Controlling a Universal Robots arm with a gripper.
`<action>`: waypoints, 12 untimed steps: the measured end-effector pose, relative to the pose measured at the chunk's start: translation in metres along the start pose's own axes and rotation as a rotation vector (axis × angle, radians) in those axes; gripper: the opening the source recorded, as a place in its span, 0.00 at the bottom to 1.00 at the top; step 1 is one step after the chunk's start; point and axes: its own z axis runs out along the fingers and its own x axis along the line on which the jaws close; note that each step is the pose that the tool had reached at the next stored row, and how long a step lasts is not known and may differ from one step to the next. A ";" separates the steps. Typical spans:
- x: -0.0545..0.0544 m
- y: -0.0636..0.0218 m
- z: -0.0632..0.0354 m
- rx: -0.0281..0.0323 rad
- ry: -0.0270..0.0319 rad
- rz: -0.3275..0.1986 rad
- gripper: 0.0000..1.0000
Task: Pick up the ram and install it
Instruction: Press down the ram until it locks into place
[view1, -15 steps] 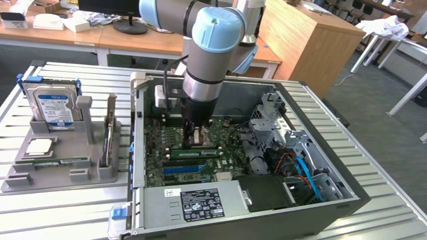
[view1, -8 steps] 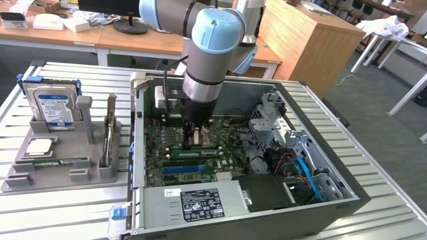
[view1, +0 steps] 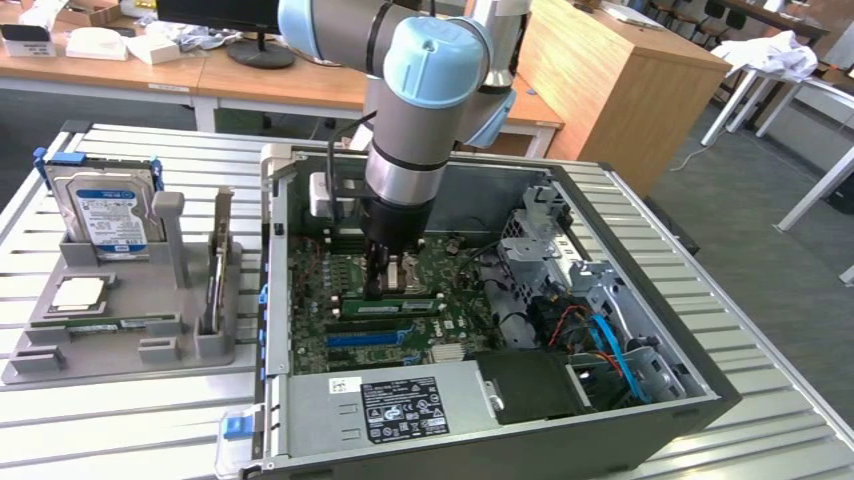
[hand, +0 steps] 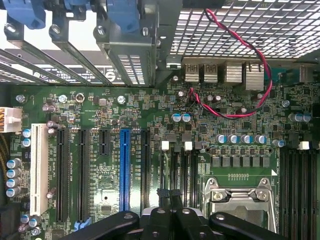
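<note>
The arm is reaching down into the open PC case (view1: 694, 385), with the gripper (view1: 388, 284) low over the motherboard (view1: 320, 345), just next to the CPU socket (view1: 424, 268). The fingers look pressed together. In the wrist view the gripper (hand: 170, 194) comes to one narrow dark point with no gap you could call open.

The ram (view1: 391, 305) is inside the case, right under the fingertips. It's a long, thin green strip with a pale label along its face and some small dark bits. It stands on its long edge across the board, in line with the blue expansion slot (view1: 363, 339), which is a little nearer the power supply (view1: 387, 405). The gripper tip comes down to the strip's top edge. It's not pinching that edge; honestly can't tell whether it's touching it.

From the wrist camera the tip hangs over the pair of narrow black slots (hand: 184, 172) between the blue slot (hand: 124, 170) and the metal CPU bracket (hand: 240, 197). The stick itself can't be picked out there.

On the exterior view's left there's a grey parts holder (view1: 134, 345) on the slatted table (view1: 120, 420). A silver hard drive (view1: 110, 210) with a blue-and-white label stands upright in it, a square silver chip (view1: 78, 292) lies flat, and a thin board (view1: 218, 262) stands on edge.
</note>
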 end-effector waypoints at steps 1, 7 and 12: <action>0.000 0.0000 0.0005 0.0001 -0.0002 0.000 0.10; 0.000 0.0000 0.0023 -0.0001 0.0002 0.000 0.10; 0.000 -0.0001 0.0031 0.0003 -0.0004 0.000 0.10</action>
